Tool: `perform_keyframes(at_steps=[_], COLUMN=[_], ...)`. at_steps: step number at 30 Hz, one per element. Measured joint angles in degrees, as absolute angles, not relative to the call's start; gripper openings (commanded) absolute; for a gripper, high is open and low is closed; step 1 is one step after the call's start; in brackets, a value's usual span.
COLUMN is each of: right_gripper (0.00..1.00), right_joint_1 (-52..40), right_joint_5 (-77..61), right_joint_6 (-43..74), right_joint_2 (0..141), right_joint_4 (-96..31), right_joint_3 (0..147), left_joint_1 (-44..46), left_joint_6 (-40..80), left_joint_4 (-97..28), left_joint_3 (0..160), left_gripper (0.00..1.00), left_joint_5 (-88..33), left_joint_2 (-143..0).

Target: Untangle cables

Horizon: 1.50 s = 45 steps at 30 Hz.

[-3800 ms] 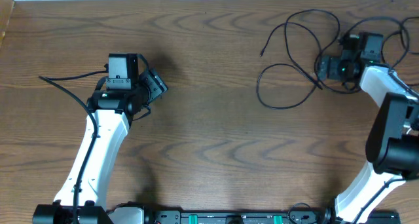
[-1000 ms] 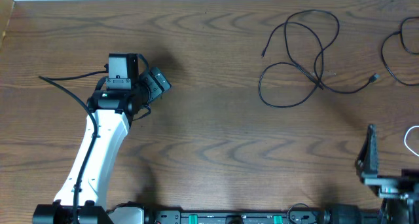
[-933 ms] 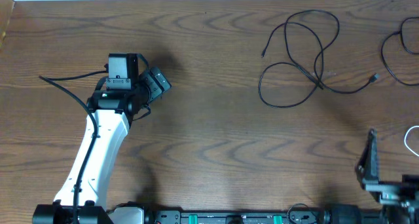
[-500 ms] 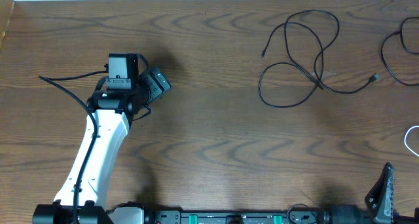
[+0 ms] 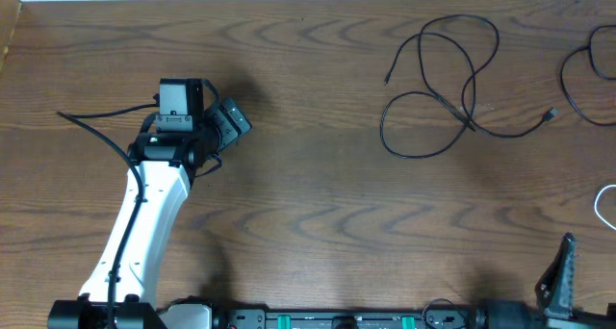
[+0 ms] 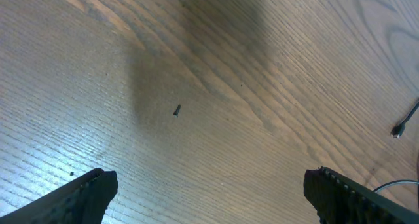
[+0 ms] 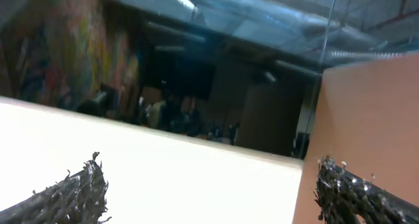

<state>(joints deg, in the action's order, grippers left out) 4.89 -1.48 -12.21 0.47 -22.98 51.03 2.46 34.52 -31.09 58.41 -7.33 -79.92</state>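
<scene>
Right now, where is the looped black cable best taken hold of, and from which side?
Take the looped black cable by its tail near the right plug end, coming down from above. That stretch lies flat and alone, away from where the loops cross, so pulling there probably loosens them.

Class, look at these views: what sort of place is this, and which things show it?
Likely a robotics lab: a white arm fixed at a wooden table, loose cables on it, and the right wrist view shows a hall with a bare ceiling.
</scene>
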Motion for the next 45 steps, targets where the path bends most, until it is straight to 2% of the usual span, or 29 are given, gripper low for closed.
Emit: perform_keyframes(at_steps=[6, 26, 37, 45], right_gripper=[0.99, 0.99, 0.99, 0.99], right_joint_1=[4.9, 4.9, 4.9, 4.9], right_joint_5=[-1.5, -5.1, -6.7, -6.9], right_joint_6=[-12.5, -11.0, -8.6, -4.3], right_joint_2=[0.5, 0.5, 0.5, 0.5], right_joint_4=[-32.3, -31.6, -28.4, -17.5], right_joint_3=[51.3, 51.3, 45.4, 34.1], left_joint_1=[2.5, 2.5, 2.5, 2.5], left_joint_6=[34.5, 34.5, 34.5, 34.5], left_joint_4=[-31.1, -31.1, -31.1, -31.1], left_joint_3=[58.4, 58.4, 58.4, 58.4], left_gripper=[0.98, 0.98, 0.98, 0.98], left_joint_5=[-7.3, -7.4, -7.4, -7.4], left_joint_2=[-79.9, -79.9, -79.9, -79.9])
